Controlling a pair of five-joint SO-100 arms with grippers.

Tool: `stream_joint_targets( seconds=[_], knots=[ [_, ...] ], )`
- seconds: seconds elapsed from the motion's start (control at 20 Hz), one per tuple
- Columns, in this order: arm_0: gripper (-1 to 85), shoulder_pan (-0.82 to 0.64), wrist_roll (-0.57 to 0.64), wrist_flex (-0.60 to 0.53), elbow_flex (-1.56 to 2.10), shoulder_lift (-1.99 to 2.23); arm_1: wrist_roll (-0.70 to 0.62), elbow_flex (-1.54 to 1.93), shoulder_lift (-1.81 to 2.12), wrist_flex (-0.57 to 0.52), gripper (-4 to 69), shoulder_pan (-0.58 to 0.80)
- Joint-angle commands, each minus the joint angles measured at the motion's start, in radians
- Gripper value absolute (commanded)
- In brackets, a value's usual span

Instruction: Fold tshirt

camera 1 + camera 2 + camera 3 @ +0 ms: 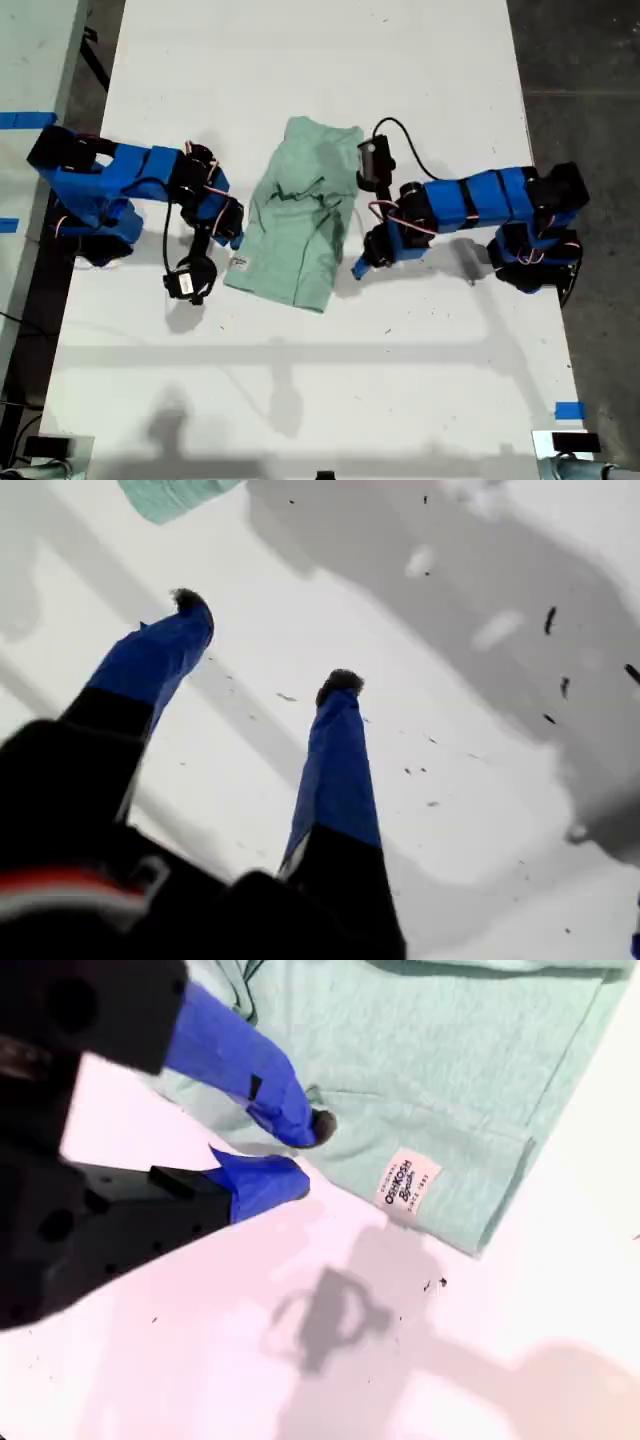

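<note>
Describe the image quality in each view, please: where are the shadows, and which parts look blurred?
Exterior view: sharp, evenly lit; soft arm shadows fall on the white table below the tshirt. First wrist view: my first gripper is slightly soft, with broad grey shadows across the table. Second wrist view: bright and washed out; the tshirt label is readable, and my second gripper casts a shadow on the table.

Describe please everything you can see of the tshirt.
The tshirt is pale mint green, soft-looking cloth, no print. It lies partly folded and wrinkled on the white table, between the two arms. A small white label with orange lettering sits near one edge. My second gripper is open at that edge, one finger over the cloth. My first gripper is open over bare table.
</note>
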Motion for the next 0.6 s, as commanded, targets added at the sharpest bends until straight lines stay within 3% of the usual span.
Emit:
stream_joint_targets(
  seconds=[0.0, 0.35, 0.45, 0.55],
  knots=[
    [3.5, 0.034, -0.046, 0.003, 0.101, 0.219, 0.025, -0.175, -0.020, -0.058, 26.5, -0.014],
    [18.9, 0.075, -0.011, -0.012, 0.225, 0.397, 0.046, -0.486, -0.270, -0.064, 29.8, -0.028],
    [24.9, 0.086, -0.011, -0.055, 0.278, 0.463, 0.044, -0.537, -0.304, -0.067, 29.8, -0.032],
    [28.6, 0.086, 0.002, -0.170, 0.405, 0.554, 0.046, -0.551, -0.333, -0.077, 29.6, -0.034]
  ],
)
